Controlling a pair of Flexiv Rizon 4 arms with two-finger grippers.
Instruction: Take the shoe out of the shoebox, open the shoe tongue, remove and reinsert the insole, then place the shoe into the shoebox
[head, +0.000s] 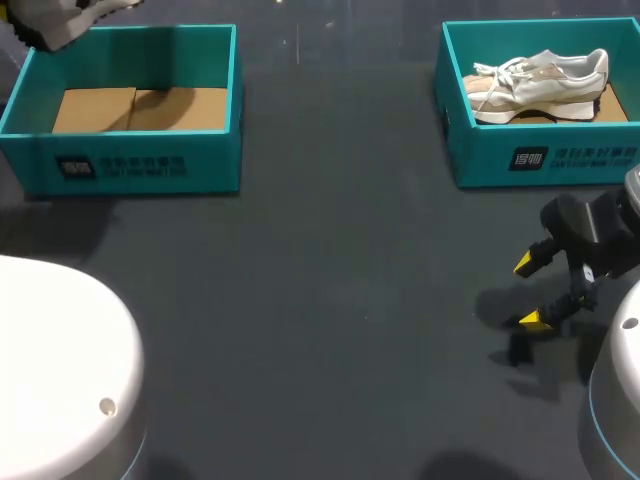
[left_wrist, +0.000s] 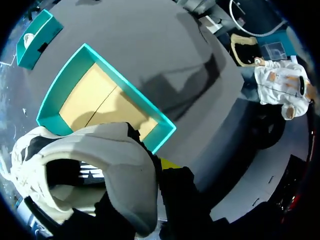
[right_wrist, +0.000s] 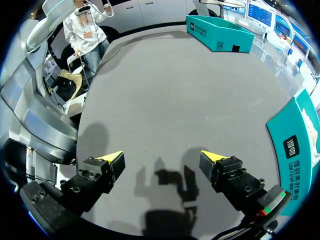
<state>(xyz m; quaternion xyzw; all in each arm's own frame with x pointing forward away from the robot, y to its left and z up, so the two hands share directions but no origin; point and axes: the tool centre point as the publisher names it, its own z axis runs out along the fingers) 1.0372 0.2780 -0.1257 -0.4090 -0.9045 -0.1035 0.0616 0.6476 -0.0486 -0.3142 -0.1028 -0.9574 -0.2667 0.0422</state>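
Shoe (head: 60, 22), white, hangs over the far left corner of the left shoebox (head: 130, 165). A second shoe (head: 540, 85) lies in the right shoebox (head: 480, 160). Each box front carries a logo and a line of print, too small to read. The right pincer (head: 530, 292) hovers above the desk (head: 330, 300).

In the left wrist view, the left pincer (left_wrist: 159, 172) is clamped on the shoe's heel, with the teal box beneath.

In the right wrist view, the right pincer's fingers stand wide apart over the grey desk.

- Dark grey table (head: 330, 290) had a matte top with faint shadows on it.
- Second teal box (head: 470, 150) stood open-topped at the far right.
- White-and-beige sneaker (head: 540, 85) lay inside it, toe toward the table's middle.
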